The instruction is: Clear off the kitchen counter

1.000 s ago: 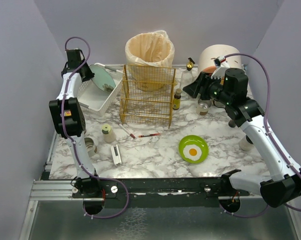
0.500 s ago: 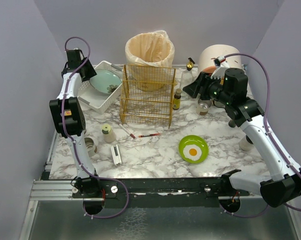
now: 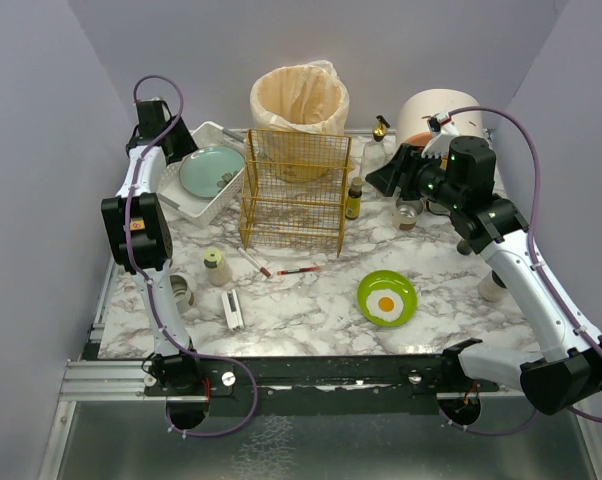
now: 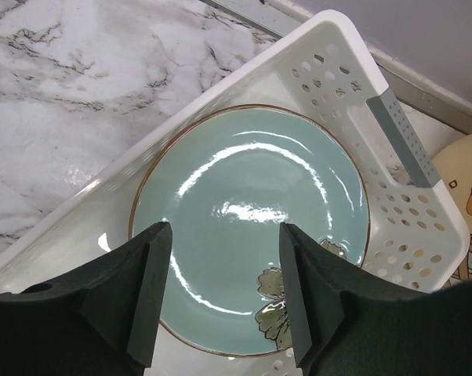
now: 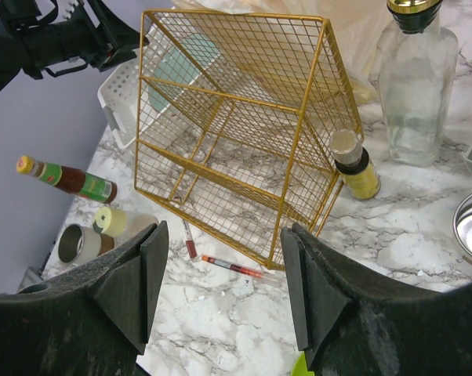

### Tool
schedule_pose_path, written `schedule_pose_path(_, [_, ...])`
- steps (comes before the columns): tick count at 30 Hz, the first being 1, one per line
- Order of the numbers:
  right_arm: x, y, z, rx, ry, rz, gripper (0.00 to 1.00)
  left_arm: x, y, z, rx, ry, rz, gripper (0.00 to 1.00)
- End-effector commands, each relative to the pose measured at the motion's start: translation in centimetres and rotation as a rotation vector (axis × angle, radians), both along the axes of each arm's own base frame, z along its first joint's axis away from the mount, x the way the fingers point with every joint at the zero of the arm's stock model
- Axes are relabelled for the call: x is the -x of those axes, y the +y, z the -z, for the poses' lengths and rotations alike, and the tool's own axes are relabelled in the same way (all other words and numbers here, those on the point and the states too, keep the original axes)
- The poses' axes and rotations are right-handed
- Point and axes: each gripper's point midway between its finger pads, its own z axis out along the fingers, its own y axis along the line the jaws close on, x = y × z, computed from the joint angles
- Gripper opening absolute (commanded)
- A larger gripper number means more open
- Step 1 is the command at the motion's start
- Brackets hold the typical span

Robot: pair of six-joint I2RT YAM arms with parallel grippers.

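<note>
The kitchen counter (image 3: 311, 310) is white marble with grey veins and holds scattered items. A teal plate (image 3: 210, 170) lies flat in the white slotted tray (image 3: 194, 203) at the back left; in the left wrist view the plate (image 4: 244, 211) fills the tray (image 4: 338, 55). My left gripper (image 3: 177, 142) is open and empty just above the plate (image 4: 224, 290). My right gripper (image 3: 386, 178) is open and empty, held high at the back right, looking down on the gold wire rack (image 5: 236, 117); its jaws (image 5: 220, 270) stand wide apart.
A gold rack (image 3: 294, 190) stands mid-counter before a lined bin (image 3: 299, 100). Nearby are a spice bottle (image 3: 353, 200), a glass bottle (image 5: 416, 70), two pens (image 3: 299, 270), a pale-lidded jar (image 3: 216, 267), a green egg plate (image 3: 386, 298), a metal cup (image 3: 408, 213) and a sauce bottle (image 5: 67, 180).
The teal plate stood tilted on edge at my left gripper; it has dropped flat into the tray, and the left gripper has drawn back a little. The right arm has not moved.
</note>
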Motion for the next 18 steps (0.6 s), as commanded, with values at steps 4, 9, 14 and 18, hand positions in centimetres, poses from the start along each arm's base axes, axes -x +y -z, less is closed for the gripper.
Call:
schedule_pose_path(4, [-0.1,-0.5,0.3,0.045,0.002,0.009,0.66,-0.5,-1.1,-6.0,0.035,-0.107,0.038,0.64])
schedule_pose_path(9, [-0.4,-1.8,1.1,0.13,-0.004,0.049,0.67,1.2,-2.7,-13.0,0.041,-0.217,0.057,0.7])
schedule_pose_path(14, [-0.6,-3.4,2.8,0.192,0.017,0.116,0.67,4.8,-4.8,-17.1,0.08,-0.266,0.049,0.75])
schedule_pose_path(18, [-0.2,-4.7,5.0,0.223,0.082,0.183,0.67,8.4,-6.7,-19.1,0.08,-0.295,0.064,0.81])
